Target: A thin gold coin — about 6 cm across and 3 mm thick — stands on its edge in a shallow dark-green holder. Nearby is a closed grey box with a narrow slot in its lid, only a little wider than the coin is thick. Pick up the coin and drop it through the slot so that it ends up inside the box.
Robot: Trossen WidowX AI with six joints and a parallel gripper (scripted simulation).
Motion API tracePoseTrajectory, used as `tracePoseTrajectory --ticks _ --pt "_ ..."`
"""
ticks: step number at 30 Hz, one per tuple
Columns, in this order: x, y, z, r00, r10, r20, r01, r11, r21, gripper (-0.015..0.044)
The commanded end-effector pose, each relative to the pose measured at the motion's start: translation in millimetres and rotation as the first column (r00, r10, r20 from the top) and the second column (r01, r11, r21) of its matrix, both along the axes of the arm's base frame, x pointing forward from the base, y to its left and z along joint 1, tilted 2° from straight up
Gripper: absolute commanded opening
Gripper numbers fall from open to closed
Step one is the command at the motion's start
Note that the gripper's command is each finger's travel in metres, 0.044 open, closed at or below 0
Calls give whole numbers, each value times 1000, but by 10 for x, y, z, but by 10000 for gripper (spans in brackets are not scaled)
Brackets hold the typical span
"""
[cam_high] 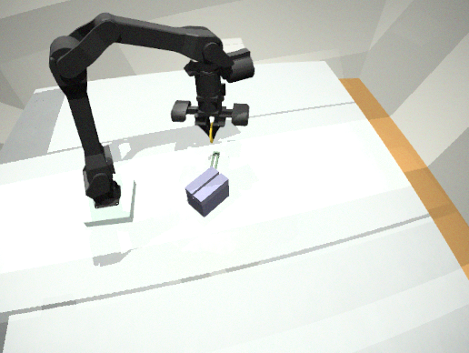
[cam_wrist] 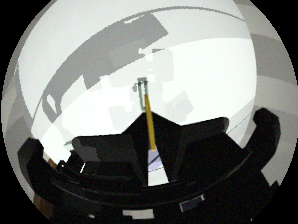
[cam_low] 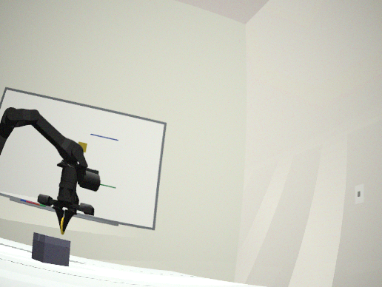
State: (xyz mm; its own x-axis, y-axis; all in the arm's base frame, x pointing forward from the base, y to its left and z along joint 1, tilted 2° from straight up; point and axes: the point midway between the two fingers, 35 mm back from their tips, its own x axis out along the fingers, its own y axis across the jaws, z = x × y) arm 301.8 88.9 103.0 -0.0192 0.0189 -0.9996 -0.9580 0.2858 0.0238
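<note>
arm: one, base bolted at the left of the table, reaching over and down so the wrist points straight at the surface.
gripper: one, fingers pinched almost fully together, clamped on the coin's faces; hangs well above the table, up and behind the box.
coin: one, gold, held edge-on below the fingertips, lower part sticking out. Thin edge facing down looks deliberate, since only that edge fits the slot.
coin, side view: hangs clear of the box, off its right top corner, not touching it.
coin, wrist view: thin yellow line running up from between the fingers, so it sits straight in the grip, not skewed as far as I can tell.
holder: one, small, green, just behind the box, nothing in it; sits almost under the coin.
box: one, grey, closed, resting on the table in front of the holder.
slot: one, dark narrow line across the lid, running diagonally.
judgement: coin lifted, not yet over the slot; next needs shifting toward the box and matching coin plane to slot line. Clearance is tight, small twist would jam it on the lid.
</note>
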Motion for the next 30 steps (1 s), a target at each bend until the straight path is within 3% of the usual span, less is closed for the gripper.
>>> tracePoseTrajectory --ticks 1,10,19,30 --pt "-1 1 59 1000 -19 6 19 1000 5 0" --pt "-18 -32 60 949 -315 0 315 949 0 0" --pt "-35 -66 62 812 -583 -5 583 812 -7 0" --pt "-39 -161 62 799 -601 -4 601 799 -8 0"
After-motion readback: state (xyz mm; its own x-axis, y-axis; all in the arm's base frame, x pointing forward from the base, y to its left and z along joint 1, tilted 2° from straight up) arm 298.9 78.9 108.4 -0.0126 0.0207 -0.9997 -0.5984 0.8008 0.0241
